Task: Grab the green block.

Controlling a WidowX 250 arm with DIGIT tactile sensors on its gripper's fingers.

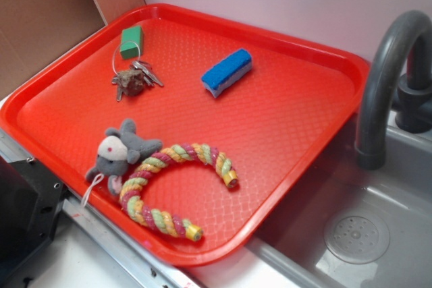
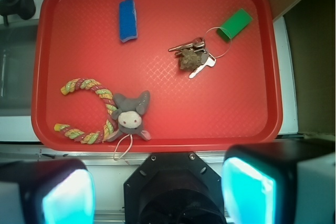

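Hovering high above the near rim of the red plastic tray (image 2: 157, 142), the hand (image 2: 157, 192) is holding nothing, its two fingers (image 2: 247, 190) standing wide apart at the bottom of the wrist view. One green block (image 2: 234, 24), small, matte and rectangular, is lying at about one o'clock on the tray, close to the far right corner, touching nothing but a thin metal ring (image 2: 218, 43) that is linking it to one key bunch (image 2: 192, 57) just beside it. Open dimpled tray surface is lying all around it. One blue-and-white sponge block (image 2: 127, 20) is sitting at eleven o'clock, well apart. One grey plush mouse (image 2: 130, 116) is leaning against one curved braided rope toy (image 2: 86, 111) at seven o'clock. A grey faucet (image 1: 391, 79) is arching over the sink (image 1: 358, 234) beside the tray.
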